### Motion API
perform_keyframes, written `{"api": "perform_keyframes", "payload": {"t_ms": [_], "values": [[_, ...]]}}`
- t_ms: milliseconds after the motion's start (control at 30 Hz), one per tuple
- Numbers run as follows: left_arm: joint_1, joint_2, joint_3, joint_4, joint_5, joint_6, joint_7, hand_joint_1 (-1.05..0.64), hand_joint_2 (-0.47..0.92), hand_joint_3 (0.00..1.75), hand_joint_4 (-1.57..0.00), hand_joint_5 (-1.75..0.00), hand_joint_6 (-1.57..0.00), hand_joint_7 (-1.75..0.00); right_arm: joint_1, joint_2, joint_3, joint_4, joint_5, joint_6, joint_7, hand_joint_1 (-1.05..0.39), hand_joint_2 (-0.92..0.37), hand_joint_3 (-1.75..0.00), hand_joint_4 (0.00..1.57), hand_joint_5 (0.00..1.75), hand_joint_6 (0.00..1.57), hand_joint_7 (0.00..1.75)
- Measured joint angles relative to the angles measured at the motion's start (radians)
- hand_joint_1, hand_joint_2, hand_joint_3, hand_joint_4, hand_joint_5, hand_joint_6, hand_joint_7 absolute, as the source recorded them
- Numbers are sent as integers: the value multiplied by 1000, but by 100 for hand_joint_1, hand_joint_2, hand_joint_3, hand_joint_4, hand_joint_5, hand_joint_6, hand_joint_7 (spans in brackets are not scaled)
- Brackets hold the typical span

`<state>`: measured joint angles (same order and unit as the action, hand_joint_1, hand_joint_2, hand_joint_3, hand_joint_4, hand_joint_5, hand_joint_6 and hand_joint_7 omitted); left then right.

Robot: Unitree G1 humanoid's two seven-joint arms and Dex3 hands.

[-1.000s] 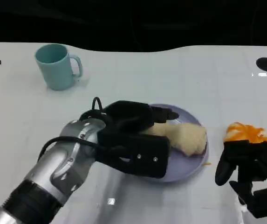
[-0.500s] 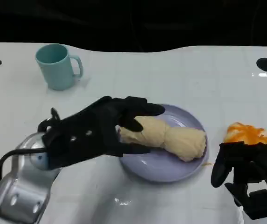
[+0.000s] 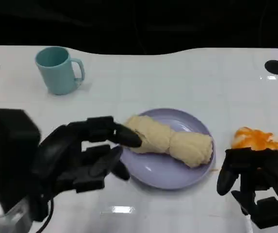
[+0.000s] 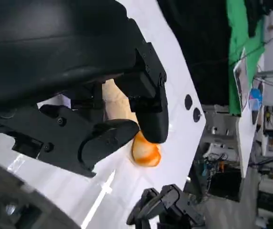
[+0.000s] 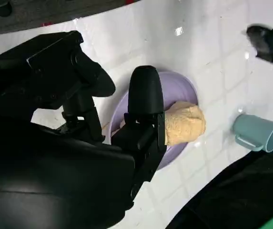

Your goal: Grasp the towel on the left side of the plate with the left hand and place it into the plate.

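The rolled cream towel lies across the lilac plate in the head view, free of any hand. My left hand hangs just left of the plate, fingers mostly closed and holding nothing, its fingertips close to the towel's left end. My right hand rests at the table's lower right, holding nothing. The left wrist view shows a strip of towel behind my left hand's fingers. In the right wrist view the towel sits on the plate beyond my right hand's fingers.
A teal mug stands at the back left. An orange cloth lies right of the plate, just above my right hand, and shows as an orange lump in the left wrist view. The mug also appears in the right wrist view.
My left hand has let go of the towel and pulled back left and toward me, off the plate. The towel stays lying on the plate. The right hand barely moved.
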<state>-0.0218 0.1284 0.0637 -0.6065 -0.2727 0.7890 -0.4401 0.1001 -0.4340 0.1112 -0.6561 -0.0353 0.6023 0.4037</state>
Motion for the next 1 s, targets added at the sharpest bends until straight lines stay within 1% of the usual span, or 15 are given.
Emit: {"api": "perform_keyframes", "payload": {"t_ms": [67, 100, 233, 300, 367, 533, 667, 1000], "values": [[30, 10, 36, -30, -54, 31, 3, -15, 50, 123, -74, -161, -73, -137, -1, 0, 3, 1, -1, -1, 0, 3, -56, -109, 70, 175, 68, 148], [43, 13, 52, -48, -77, 52, 10, -13, 53, 123, -75, -161, -73, -138, -1, 0, 4, 1, -2, -1, 0, 3, -57, -109, 70, 175, 68, 147], [78, 15, 103, -101, -155, 140, 54, -9, 58, 120, -76, -166, -74, -143, -2, 0, 7, 1, 0, 1, 0, 4, -57, -108, 69, 175, 68, 148], [92, 15, 108, -113, -177, 154, 71, -9, 57, 122, -74, -172, -75, -147, -2, 0, 6, 1, 2, 2, 0, 4, -58, -108, 69, 175, 68, 148], [102, 11, 113, -117, -199, 164, 98, -9, 57, 123, -74, -174, -75, -147, -1, 0, 4, 1, 2, 2, 0, 4, -58, -108, 69, 175, 68, 148], [120, 8, 113, -115, -215, 172, 142, -11, 55, 130, -81, -175, -75, -157, 3, -3, -2, 4, 1, 0, 0, 4, -57, -108, 70, 175, 68, 148], [113, 14, 110, -69, -218, 173, 160, -12, 56, 127, -79, -175, -70, -166, 4, -4, -3, 12, 0, -14, 0, 4, -58, -108, 70, 174, 68, 147], [105, 27, 95, -17, -219, 171, 172, -10, 58, 125, -79, -175, -69, -166, 18, -8, -3, 40, -18, -65, 0, 4, -59, -106, 70, 175, 68, 147]]}}
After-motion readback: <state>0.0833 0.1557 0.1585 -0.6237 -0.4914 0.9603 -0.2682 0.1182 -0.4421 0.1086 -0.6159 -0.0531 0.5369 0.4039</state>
